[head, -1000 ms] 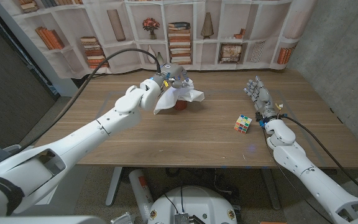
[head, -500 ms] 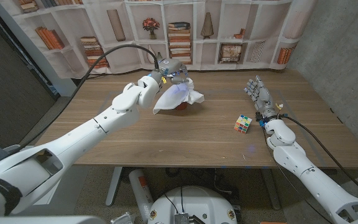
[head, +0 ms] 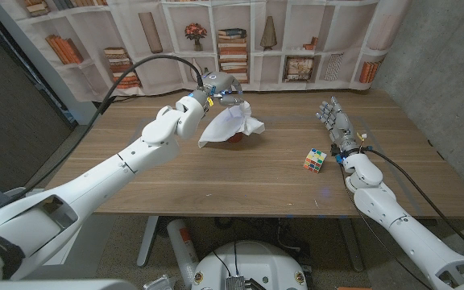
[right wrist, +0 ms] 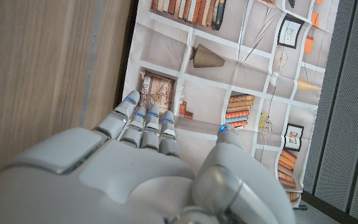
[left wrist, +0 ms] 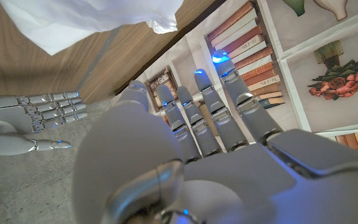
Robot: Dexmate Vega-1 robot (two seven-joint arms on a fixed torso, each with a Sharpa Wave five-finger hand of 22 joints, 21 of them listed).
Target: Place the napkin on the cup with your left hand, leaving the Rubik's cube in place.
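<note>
A white napkin (head: 230, 125) lies draped over a reddish-brown cup (head: 235, 138) at the table's far middle; just a bit of the cup peeks out under it. My left hand (head: 221, 85) hovers above and slightly behind the napkin, apart from it. Seen from the left wrist, its fingers (left wrist: 207, 106) are stretched out with nothing in them, and the napkin (left wrist: 86, 18) hangs beyond them. The Rubik's cube (head: 315, 160) sits on the table to the right of the cup. My right hand (head: 336, 125) stands near the cube's far right, fingers straight and apart, holding nothing.
A bookshelf-print backdrop (head: 240, 40) runs along the table's far edge. A black cable (head: 147, 71) arcs over my left arm. The wooden table (head: 216, 181) shows bare wood in front of the cup and cube. My right hand (left wrist: 30, 112) also appears in the left wrist view.
My left hand has risen up from the napkin. The napkin stays draped on the cup. The cube and right hand have not moved.
</note>
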